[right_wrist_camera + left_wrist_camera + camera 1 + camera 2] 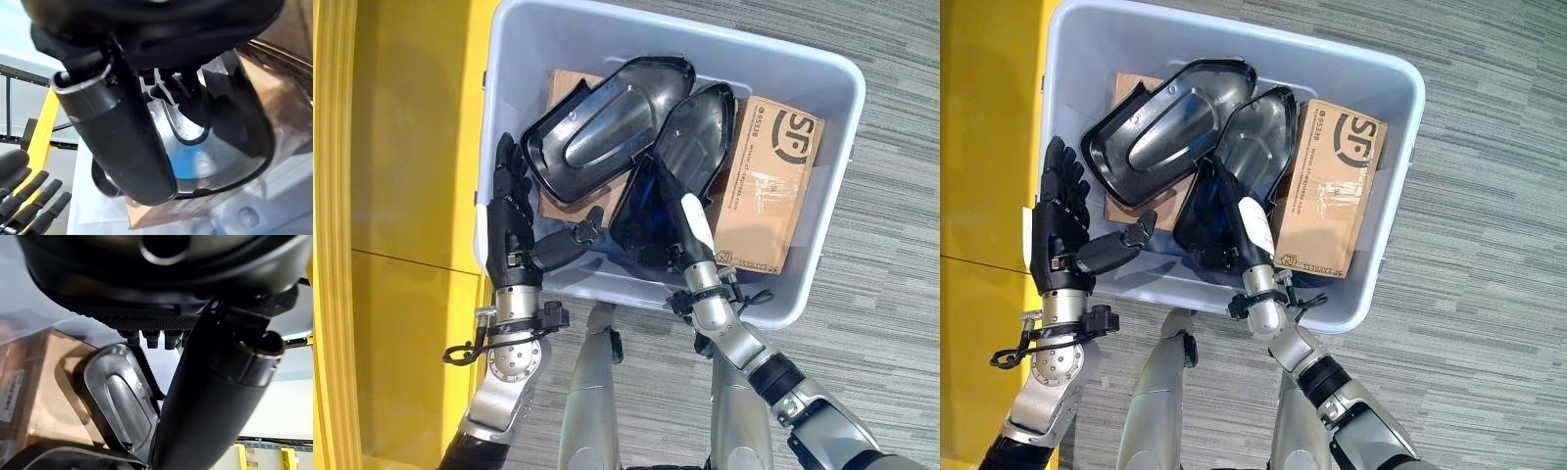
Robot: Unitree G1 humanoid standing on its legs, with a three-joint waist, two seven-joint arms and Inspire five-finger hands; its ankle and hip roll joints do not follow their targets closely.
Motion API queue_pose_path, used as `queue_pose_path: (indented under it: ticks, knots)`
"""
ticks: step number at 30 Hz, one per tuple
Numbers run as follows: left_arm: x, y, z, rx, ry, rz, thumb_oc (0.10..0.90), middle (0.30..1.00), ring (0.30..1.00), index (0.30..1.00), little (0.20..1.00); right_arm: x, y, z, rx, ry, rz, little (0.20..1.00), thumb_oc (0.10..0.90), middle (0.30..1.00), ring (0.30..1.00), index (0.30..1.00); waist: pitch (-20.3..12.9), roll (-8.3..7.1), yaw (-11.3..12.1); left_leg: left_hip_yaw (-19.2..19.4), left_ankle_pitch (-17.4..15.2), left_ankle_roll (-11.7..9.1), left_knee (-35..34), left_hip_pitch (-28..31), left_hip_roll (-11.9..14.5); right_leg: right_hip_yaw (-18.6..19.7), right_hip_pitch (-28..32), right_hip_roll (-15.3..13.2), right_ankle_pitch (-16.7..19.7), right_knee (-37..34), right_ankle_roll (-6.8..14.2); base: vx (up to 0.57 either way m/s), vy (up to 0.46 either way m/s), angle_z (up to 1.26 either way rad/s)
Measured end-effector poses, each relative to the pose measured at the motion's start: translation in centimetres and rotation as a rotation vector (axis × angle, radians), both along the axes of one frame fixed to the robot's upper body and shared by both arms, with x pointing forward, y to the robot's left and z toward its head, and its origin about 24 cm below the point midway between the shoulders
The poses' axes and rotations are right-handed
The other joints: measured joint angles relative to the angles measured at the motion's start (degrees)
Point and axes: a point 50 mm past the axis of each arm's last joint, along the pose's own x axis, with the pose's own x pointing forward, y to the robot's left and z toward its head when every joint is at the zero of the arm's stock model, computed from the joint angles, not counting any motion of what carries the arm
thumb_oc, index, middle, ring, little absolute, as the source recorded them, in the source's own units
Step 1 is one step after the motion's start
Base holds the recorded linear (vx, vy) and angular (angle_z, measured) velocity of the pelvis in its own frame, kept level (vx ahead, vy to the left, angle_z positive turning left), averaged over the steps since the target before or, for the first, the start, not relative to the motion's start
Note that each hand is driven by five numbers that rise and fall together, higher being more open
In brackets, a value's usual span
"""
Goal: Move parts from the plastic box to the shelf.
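Parts (607, 127), black, glossy, shell-shaped, perhaps moulded plastic

We see grey striped carpet (891, 245) covering the floor to the right of and below the container, its bands running slightly on the slant. Along the left side runs a broad yellow surface (406, 147), smooth and glossy, with a thin dark seam (411, 259) crossing it partway down; it may be a painted floor zone or a panel, we cannot tell which. In the left wrist view we make out a yellow frame piece (244, 453) past a pale wall
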Motion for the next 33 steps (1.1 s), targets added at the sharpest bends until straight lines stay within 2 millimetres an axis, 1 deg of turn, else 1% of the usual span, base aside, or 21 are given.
queue_pose_path:
  ticks: [7, 10, 14, 16, 20, 28, 30, 33]
  knots:
    - [0.2, 0.0, 0.2, -0.031, 0.001, -0.017, 0.900, 1.000, 1.000, 1.000, 1.000, 0.3, -0.4, 0.7, -0.037, -0.045, -0.019, 1.000, 0.900, 1.000, 1.000, 1.000, 0.0, 0.08, 0.2, 0.0, 0.1, 0.0, 0.0, -0.9, 0.0, 0.0, -1.0, 0.0, 0.0, 0.2, -0.1, 0.00, 0.000, 0.00]
    - [0.5, -0.2, 0.3, -0.023, -0.003, -0.030, 0.900, 1.000, 1.000, 1.000, 1.000, 0.5, -0.9, 1.0, -0.045, -0.061, -0.034, 1.000, 0.900, 1.000, 1.000, 1.000, 0.0, 0.10, 0.5, 0.0, 0.2, -0.1, 0.0, -1.0, 0.0, 0.0, -1.1, -0.1, 0.0, 0.2, -0.1, 0.00, 0.000, 0.00]
    - [0.7, -0.3, 0.7, -0.022, -0.019, -0.035, 0.900, 1.000, 1.000, 1.000, 1.000, 0.7, -2.3, 2.0, -0.032, -0.088, -0.083, 1.000, 0.900, 1.000, 1.000, 1.000, 0.0, 0.10, 1.1, 0.0, 0.2, -0.1, 0.0, -1.0, 0.0, 0.0, -1.2, -0.1, 0.0, 0.3, -0.1, 0.00, 0.000, 0.00]
    - [0.7, -0.3, 0.7, -0.022, -0.019, -0.034, 0.900, 1.000, 1.000, 1.000, 1.000, 0.9, -3.5, 3.0, -0.024, -0.118, -0.128, 1.000, 0.900, 1.000, 1.000, 1.000, 0.0, 0.10, 1.2, 0.0, 0.2, -0.1, 0.0, -1.2, -0.1, 0.0, -1.3, -0.1, 0.0, 0.3, -0.1, 0.00, 0.000, 0.00]
    - [0.7, -0.3, 0.7, -0.022, -0.020, -0.034, 0.900, 1.000, 1.000, 1.000, 1.000, 1.4, -5.9, 3.9, -0.053, -0.146, -0.219, 1.000, 0.900, 1.000, 1.000, 1.000, 0.0, 0.10, 1.4, 0.0, 0.4, -0.3, 0.0, -1.3, -0.2, 0.0, -1.4, -0.2, -0.1, 0.3, 0.0, 0.00, 0.000, 0.00]
    - [0.8, -0.3, 1.0, -0.021, -0.032, -0.037, 0.900, 1.000, 1.000, 1.000, 1.000, 1.0, -6.1, 4.2, -0.045, -0.163, -0.226, 1.000, 0.900, 1.000, 1.000, 1.000, 0.0, 0.10, 1.3, -0.3, 0.4, -0.3, 0.2, -1.6, -0.2, -0.3, -1.4, -0.2, -0.2, 0.1, -0.1, 0.00, 0.000, 0.00]
    - [0.9, -0.4, 1.2, -0.021, -0.041, -0.039, 0.900, 1.000, 1.000, 1.000, 1.000, 0.8, -6.3, 4.8, -0.020, -0.185, -0.243, 1.000, 0.900, 1.000, 1.000, 1.000, 0.0, 0.10, 1.3, -0.5, 0.4, -0.3, 0.3, -1.9, -0.2, -0.5, -1.4, -0.2, -0.2, 0.1, -0.1, 0.01, 0.000, 0.04]
    - [1.0, -0.4, 1.4, -0.021, -0.047, -0.039, 0.900, 1.000, 1.000, 1.000, 1.000, 0.4, -7.2, 6.1, 0.040, -0.242, -0.283, 1.000, 0.900, 1.000, 1.000, 1.000, 0.0, 0.10, 1.3, -0.5, 0.4, -0.3, 0.4, -1.9, -0.3, -0.5, -1.4, -0.2, -0.2, 0.1, -0.1, 0.00, 0.000, 0.00]
